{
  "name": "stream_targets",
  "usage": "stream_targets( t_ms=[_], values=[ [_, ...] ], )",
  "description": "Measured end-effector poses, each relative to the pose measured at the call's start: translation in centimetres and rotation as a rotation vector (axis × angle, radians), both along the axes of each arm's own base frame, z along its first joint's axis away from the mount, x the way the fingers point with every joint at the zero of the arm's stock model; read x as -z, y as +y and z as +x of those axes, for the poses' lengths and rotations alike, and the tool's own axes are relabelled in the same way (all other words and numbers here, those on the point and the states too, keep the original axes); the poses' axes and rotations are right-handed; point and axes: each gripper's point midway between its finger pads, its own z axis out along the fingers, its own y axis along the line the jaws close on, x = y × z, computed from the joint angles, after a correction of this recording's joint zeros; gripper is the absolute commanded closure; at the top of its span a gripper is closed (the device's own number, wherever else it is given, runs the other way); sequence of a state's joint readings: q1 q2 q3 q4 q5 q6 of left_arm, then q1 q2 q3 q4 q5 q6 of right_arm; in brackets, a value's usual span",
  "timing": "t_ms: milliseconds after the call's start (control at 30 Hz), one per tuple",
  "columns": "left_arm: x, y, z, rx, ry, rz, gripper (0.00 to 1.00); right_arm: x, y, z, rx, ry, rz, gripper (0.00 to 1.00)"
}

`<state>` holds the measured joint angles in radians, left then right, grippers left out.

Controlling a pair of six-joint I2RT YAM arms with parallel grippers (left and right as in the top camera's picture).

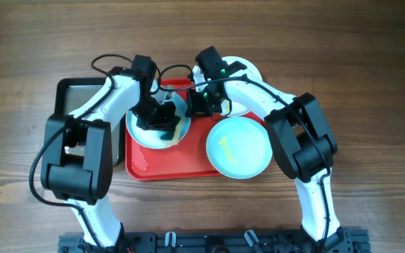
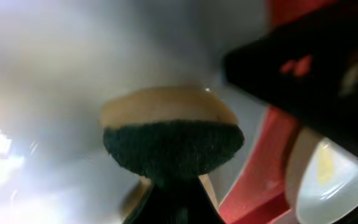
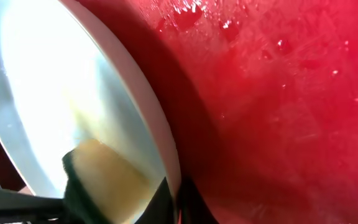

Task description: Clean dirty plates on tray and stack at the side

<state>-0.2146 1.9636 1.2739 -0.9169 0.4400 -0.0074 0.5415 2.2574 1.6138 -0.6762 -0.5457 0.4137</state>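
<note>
A pale mint-blue plate (image 1: 140, 133) lies on the left half of the red tray (image 1: 174, 167). My left gripper (image 1: 162, 112) is shut on a yellow-and-green sponge (image 1: 166, 123) and presses it on this plate. The left wrist view shows the sponge (image 2: 173, 134) green side toward the camera in the jaws (image 2: 176, 196), against the plate (image 2: 55, 93). My right gripper (image 1: 201, 105) is shut on the plate's right rim, which the right wrist view shows pinched between the fingers (image 3: 178, 199), with the plate (image 3: 55, 74) and sponge (image 3: 107, 171) beside them. A second mint-blue plate (image 1: 239, 147) with a yellow smear sits on the tray's right side.
A white plate (image 1: 253, 70) lies on the tray's back right corner, mostly hidden by my right arm. A black tray with a grey inside (image 1: 76, 95) stands to the left of the red tray. The red tray's wet floor (image 3: 278, 93) fills the right part of the right wrist view.
</note>
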Motion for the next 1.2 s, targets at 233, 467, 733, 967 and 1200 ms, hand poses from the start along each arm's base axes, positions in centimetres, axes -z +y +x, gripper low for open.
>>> stream_targets(
  t_ms=[233,467,733,967,1200],
  values=[
    [0.7,1.6,6.8,-0.231,-0.23,0.147,0.96,0.0,0.1,0.2,0.001,-0.006,0.004,0.96],
    [0.6,9.6,6.4,-0.54,-0.25,0.607,0.96,0.0,0.1,0.1,0.0,-0.006,0.003,0.96],
    [0.9,4.6,1.2,-0.301,0.027,0.296,0.96,0.1,0.2,-0.2,-0.014,-0.001,0.002,0.96],
    [-0.3,-1.5,4.5,-0.171,-0.114,-0.053,0.96,0.1,0.2,-0.3,-0.012,0.002,0.0,0.96],
    [0.7,5.3,8.0,-0.389,-0.283,0.381,0.96,0.1,0.2,-0.1,0.002,0.005,0.001,0.96]
  ],
)
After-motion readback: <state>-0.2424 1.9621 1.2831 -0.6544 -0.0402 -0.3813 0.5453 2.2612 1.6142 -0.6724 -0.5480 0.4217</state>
